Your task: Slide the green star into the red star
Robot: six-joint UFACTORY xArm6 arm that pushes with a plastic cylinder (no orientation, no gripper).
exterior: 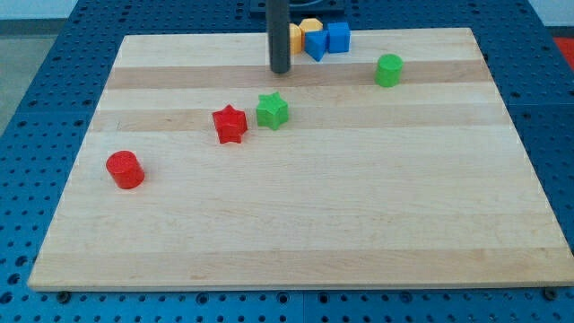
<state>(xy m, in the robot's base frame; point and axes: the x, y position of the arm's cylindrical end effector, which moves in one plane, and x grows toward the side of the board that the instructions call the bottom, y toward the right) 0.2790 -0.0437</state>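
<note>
The green star (pixel 272 110) lies on the wooden board, left of centre in the upper half. The red star (pixel 230 124) lies just to its left and slightly lower, with a small gap between them. My tip (pixel 280 70) stands above the green star in the view, slightly to its right, a short way off and not touching it.
A red cylinder (pixel 125 169) sits at the view's left. A green cylinder (pixel 388 69) sits at the upper right. Two blue blocks (pixel 326 39) and yellow-orange blocks (pixel 303 30) cluster at the board's (pixel 296 224) top edge, just right of the rod.
</note>
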